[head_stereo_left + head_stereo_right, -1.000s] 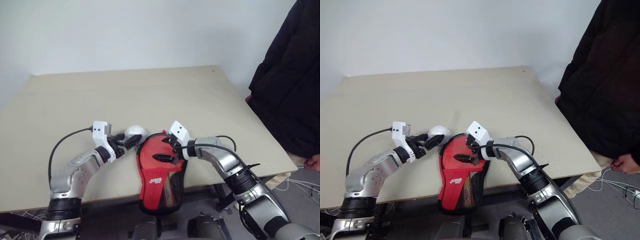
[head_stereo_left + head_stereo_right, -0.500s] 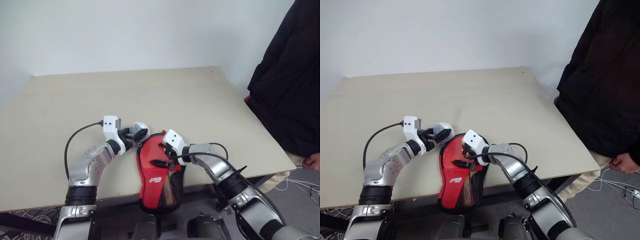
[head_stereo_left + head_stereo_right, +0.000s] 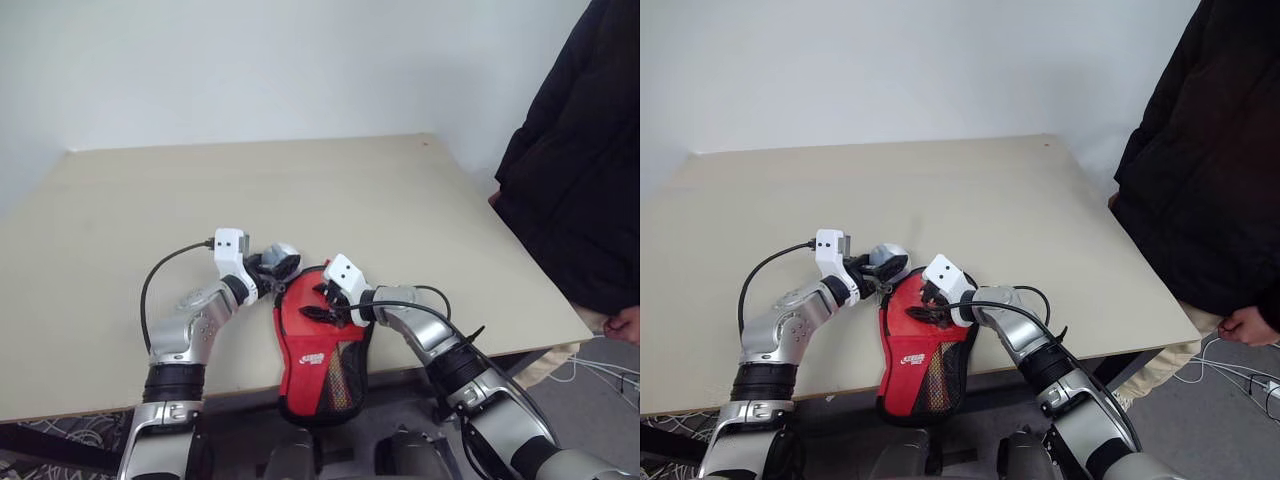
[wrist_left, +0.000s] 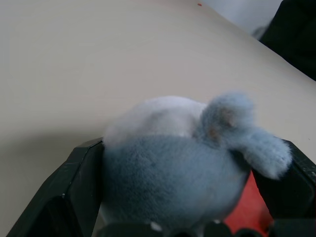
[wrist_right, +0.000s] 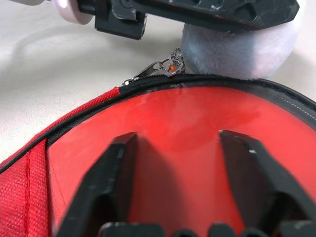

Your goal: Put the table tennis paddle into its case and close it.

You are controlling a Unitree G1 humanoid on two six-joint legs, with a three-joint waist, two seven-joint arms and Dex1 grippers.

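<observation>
My left gripper (image 4: 173, 197) pinches the fuzzy blue-grey lump (image 4: 173, 163). My right gripper (image 5: 185, 187) looks spread above the red case (image 3: 320, 345), low in the middle, hanging off the table (image 3: 120, 200) edge. I think the paddle is inside.

beige table (image 3: 400, 200), red case (image 3: 320, 345), plush lump (image 3: 283, 260)

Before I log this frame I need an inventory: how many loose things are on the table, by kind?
Paddle case, red and black, hanging partly over the table's near edge: 1
Pale blue-grey soft lump, between the left gripper's fingers: 1
Total: 2
</observation>
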